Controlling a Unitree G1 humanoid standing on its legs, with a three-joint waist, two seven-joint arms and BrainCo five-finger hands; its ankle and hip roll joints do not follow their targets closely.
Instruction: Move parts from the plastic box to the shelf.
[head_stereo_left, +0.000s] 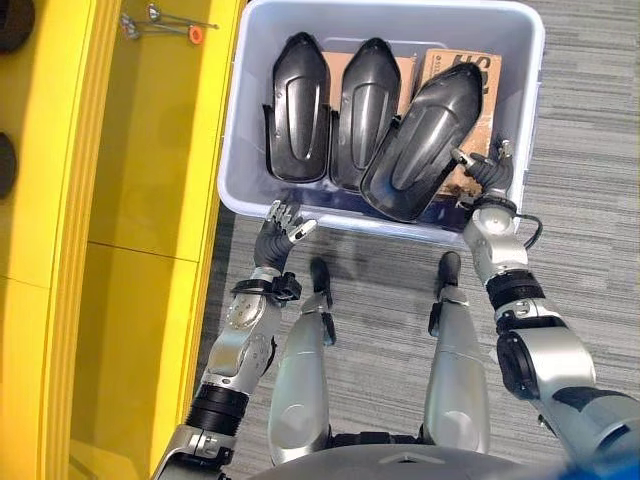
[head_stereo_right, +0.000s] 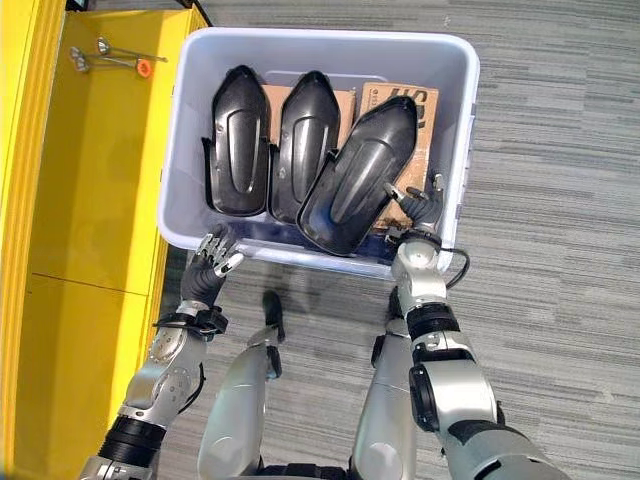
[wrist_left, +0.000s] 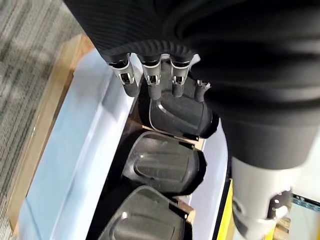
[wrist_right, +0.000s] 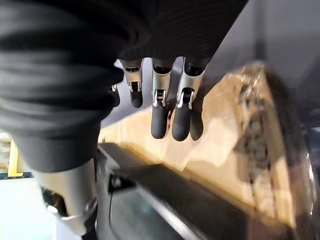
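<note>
A pale plastic box (head_stereo_left: 530, 70) stands on the carpet and holds three black shell-shaped parts side by side on cardboard (head_stereo_left: 470, 75): a left part (head_stereo_left: 298, 105), a middle part (head_stereo_left: 365, 110) and a larger right part (head_stereo_left: 425, 140) lying at a slant. My left hand (head_stereo_left: 278, 235) hovers open just outside the box's near left rim, its fingers (wrist_left: 150, 82) pointing over the wall toward the left part (wrist_left: 175, 110). Inside the near right corner, my right hand (head_stereo_left: 487, 175) is open beside the slanted part (wrist_right: 150, 200), with its fingers (wrist_right: 160, 117) over the cardboard (wrist_right: 225, 140).
A yellow shelf (head_stereo_left: 150, 200) runs along the left, close against the box. Thin metal tools with an orange piece (head_stereo_left: 165, 22) lie at its far end. Grey carpet (head_stereo_left: 590, 180) lies to the right of the box.
</note>
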